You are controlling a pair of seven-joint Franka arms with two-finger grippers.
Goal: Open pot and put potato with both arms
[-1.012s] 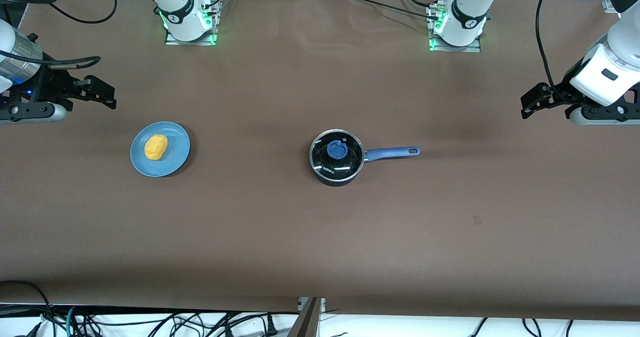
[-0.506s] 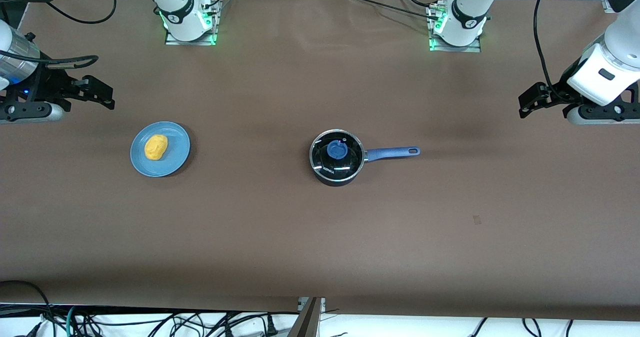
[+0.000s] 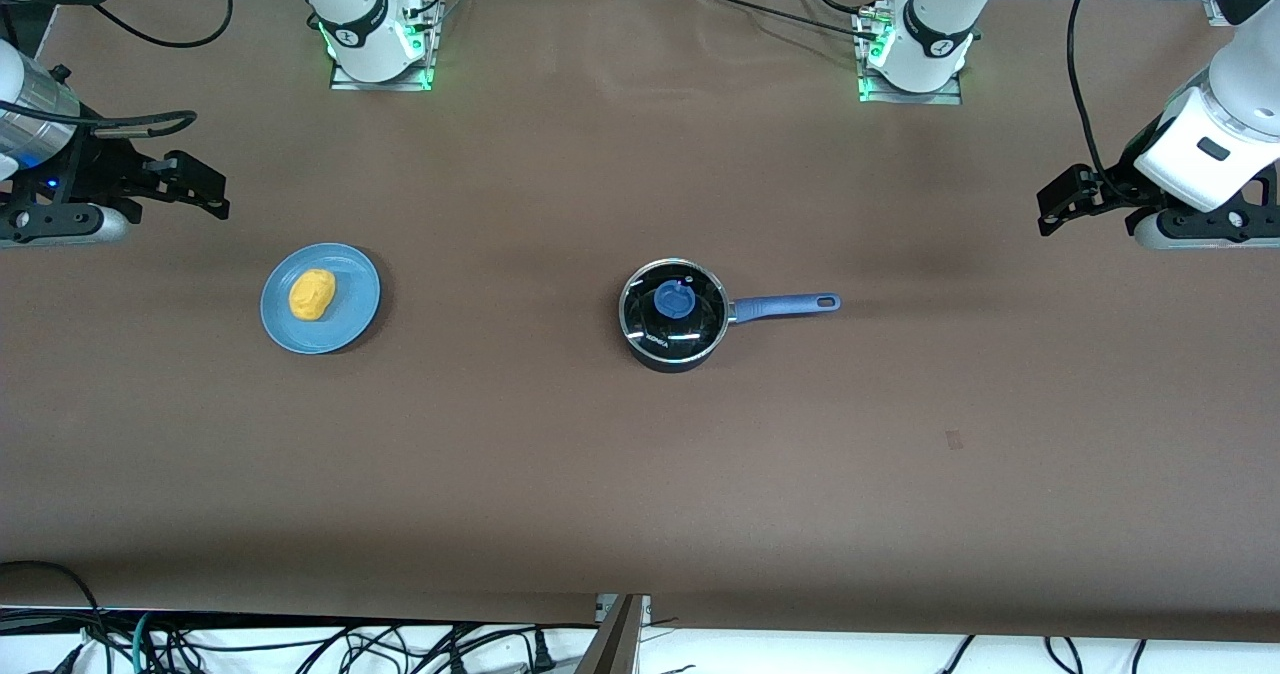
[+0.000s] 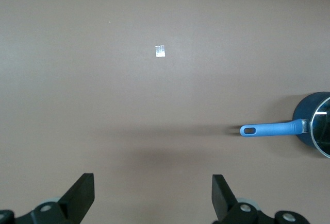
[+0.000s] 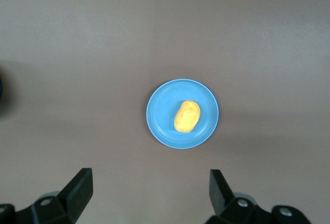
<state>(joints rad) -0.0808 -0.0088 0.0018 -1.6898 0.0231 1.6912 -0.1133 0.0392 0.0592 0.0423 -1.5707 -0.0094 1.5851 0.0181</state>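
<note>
The black pot [image 3: 672, 316] stands mid-table with its blue handle [image 3: 785, 304] pointing toward the left arm's end. A clear glass lid with a blue knob [image 3: 674, 300] sits on it. The yellow-orange potato [image 3: 311, 294] lies on a light-blue plate [image 3: 352, 322] toward the right arm's end. My left gripper [image 3: 1062, 201] is open and empty, up in the air over the table's left-arm end; its wrist view shows the pot handle [image 4: 270, 129]. My right gripper [image 3: 203, 186] is open and empty, up over the table's right-arm end; its wrist view shows the potato [image 5: 186, 116] on the plate [image 5: 160, 117].
The brown table [image 3: 640, 474] spreads wide around pot and plate. A small pale mark [image 3: 955, 440] lies on the table nearer the front camera than the handle; it also shows in the left wrist view [image 4: 160, 51]. Cables hang along the front edge.
Both grippers stayed almost in place between one second ago and half a second ago; since then nothing has moved. Pot, lid, plate and potato are unchanged.
</note>
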